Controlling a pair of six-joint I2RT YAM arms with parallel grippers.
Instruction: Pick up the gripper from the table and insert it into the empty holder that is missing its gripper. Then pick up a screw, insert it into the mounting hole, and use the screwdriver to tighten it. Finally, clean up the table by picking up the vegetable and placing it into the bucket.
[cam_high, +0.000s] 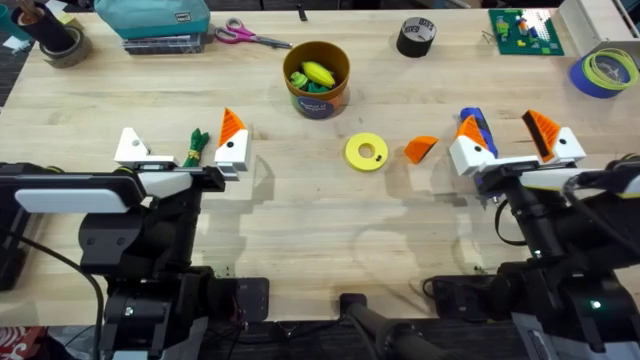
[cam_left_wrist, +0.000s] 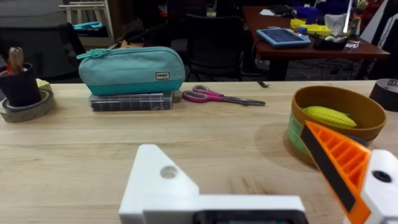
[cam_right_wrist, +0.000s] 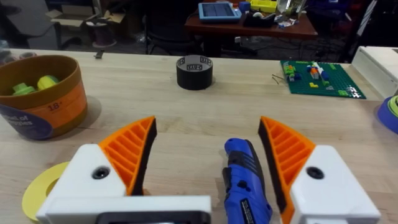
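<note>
At left of the overhead frame, the left end effector (cam_high: 181, 148) stands apart, its holder (cam_high: 131, 147) bare. The gripper (cam_high: 420, 148) lies right of centre. The right end effector (cam_high: 517, 143), apart around the screwdriver (cam_high: 473, 128), should lift cleanly.

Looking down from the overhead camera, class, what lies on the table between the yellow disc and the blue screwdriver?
The loose orange fingertip lies there, between the yellow disc and the blue screwdriver, touching neither, as the overhead view shows.
</note>
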